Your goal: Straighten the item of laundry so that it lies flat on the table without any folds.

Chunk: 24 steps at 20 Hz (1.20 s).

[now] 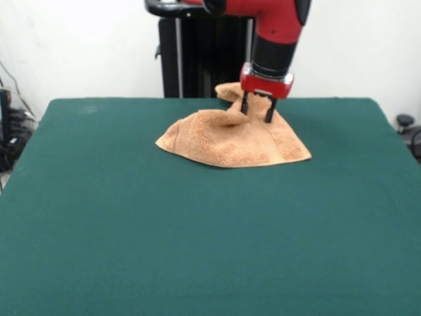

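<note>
Front view: the towel (230, 139) lies on the dark green bench (197, 237), in the far half of the surface and slightly right of its centre line. The cloth is not flat. Its near portion spreads out in a rough triangle, with one corner pointing left and another pointing right along the near edge, and that near edge rests on the bench top. Toward the rear the fabric rises into a rumpled ridge, and a raised fold of cloth shows behind and to the left of the red wrist. The red and black arm (279, 29) descends from above and ends at the hand (256, 110), which is positioned over the raised rear part of the towel. The two dark fingers (270, 113) stand spread apart, with orange cloth visible in the gap between them. Both fingertips reach down to the fabric surface; whether they press into it or only touch it cannot be determined. The rest of the bench top around the towel carries nothing else. A black pedestal column (197, 52) stands behind the far edge of the bench.
</note>
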Available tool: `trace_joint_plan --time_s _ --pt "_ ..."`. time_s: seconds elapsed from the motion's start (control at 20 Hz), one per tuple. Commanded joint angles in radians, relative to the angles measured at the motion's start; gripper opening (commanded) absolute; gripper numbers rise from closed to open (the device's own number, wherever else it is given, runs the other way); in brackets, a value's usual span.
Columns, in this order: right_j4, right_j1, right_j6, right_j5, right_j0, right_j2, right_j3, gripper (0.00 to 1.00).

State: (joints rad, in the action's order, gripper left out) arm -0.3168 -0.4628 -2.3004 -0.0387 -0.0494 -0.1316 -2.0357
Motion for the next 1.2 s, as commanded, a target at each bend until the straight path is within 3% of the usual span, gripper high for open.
trace_joint_plan --time_s 0.05,0.25,0.8,1.2 --pt "0.101 0.134 -0.151 0.064 -0.048 0.027 0.159 1.0" --pt "0.121 0.115 -0.145 0.033 -0.048 0.035 0.164 1.0" --pt "0.122 -0.181 -0.033 -0.279 0.065 0.133 0.057 1.0" --pt "0.117 -0.198 -0.044 -0.316 0.08 0.151 0.068 1.0"
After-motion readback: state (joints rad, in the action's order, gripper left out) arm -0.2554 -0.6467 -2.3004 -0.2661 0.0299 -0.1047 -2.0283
